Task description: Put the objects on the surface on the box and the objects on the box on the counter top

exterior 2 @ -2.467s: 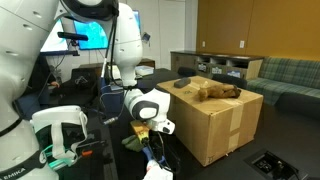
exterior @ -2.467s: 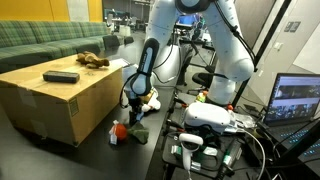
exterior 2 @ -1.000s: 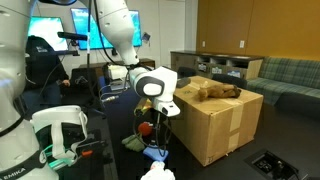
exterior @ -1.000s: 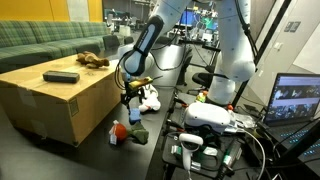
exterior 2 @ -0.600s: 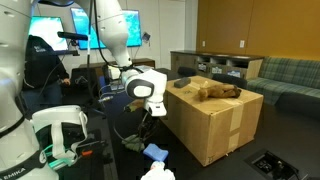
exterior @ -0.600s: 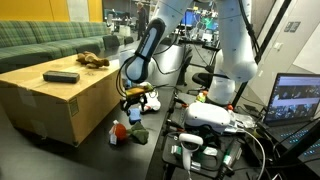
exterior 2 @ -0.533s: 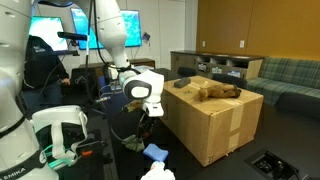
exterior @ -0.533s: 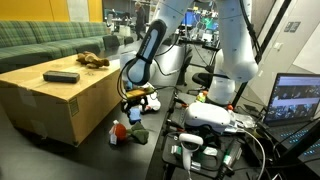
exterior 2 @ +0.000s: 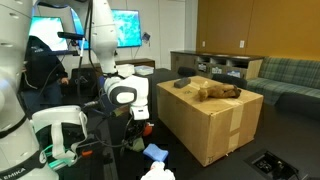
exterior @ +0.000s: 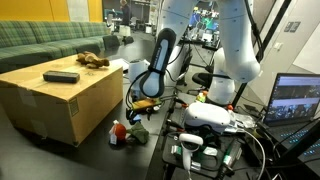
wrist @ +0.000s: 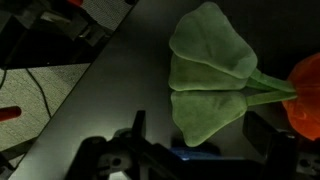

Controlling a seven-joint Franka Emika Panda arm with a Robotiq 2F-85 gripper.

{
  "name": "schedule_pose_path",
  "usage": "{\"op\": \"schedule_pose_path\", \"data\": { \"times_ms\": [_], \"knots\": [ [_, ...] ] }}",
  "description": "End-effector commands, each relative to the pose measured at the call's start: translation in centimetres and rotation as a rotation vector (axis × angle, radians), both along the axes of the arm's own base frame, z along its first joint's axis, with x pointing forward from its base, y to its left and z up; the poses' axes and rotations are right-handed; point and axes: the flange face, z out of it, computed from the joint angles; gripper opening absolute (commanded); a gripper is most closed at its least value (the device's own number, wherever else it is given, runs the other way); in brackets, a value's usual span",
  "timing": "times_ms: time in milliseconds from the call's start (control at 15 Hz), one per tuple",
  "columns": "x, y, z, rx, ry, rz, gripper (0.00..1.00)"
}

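Far left in an exterior view: cardboard box [exterior: 60,105], top face carrying a black remote [exterior: 60,76] toward the near side and a brown stuffed toy [exterior: 93,60] toward the back, the 2 well apart, with bare cardboard between and around them. Just past the box's right edge: gripper [exterior: 143,102], hanging low beside the box wall, clear of the table. Below and slightly left, a red and green toy [exterior: 118,131] on the table near the box's bottom corner. Narrow lane here, hemmed by the box on 1 side and a white device [exterior: 215,116] on a cluttered cart on the other; laptop [exterior: 298,98] at the far right. In an exterior view from the opposite side, a blue item [exterior 2: 155,151] on the table below the gripper, left of the box. In the wrist view, left to right: open dark surface [wrist: 110,90], 2 fingers [wrist: 136,128] at the bottom edge, green leaf-shaped plush [wrist: 208,75] lying flat, then an orange piece [wrist: 306,95] cut off by the right edge and joined to the leaves by a stem. Jaws spread wide, gripping nothing; lower tip of the leaves reaching toward the gap, touching neither side.
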Motion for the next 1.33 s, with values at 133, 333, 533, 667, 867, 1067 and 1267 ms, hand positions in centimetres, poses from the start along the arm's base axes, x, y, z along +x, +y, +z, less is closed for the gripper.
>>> {"op": "schedule_pose_path", "data": {
  "times_ms": [133,333,533,667,867,1067,1267],
  "knots": [
    [-1.0,0.5,0.8,-0.003,-0.085,-0.021,1.00],
    [-0.9,0.7,0.7,-0.005,-0.105,-0.023,1.00],
    [-0.5,0.4,0.4,-0.021,-0.117,-0.025,1.00],
    [-0.1,-0.1,0.1,-0.031,-0.124,-0.026,1.00],
    [0.4,-1.0,-0.4,-0.048,-0.140,-0.028,1.00],
    [1.3,-1.8,-0.8,-0.045,-0.149,-0.035,1.00],
    [1.7,-1.4,-1.7,-0.042,-0.154,-0.030,1.00]
  ]
}}
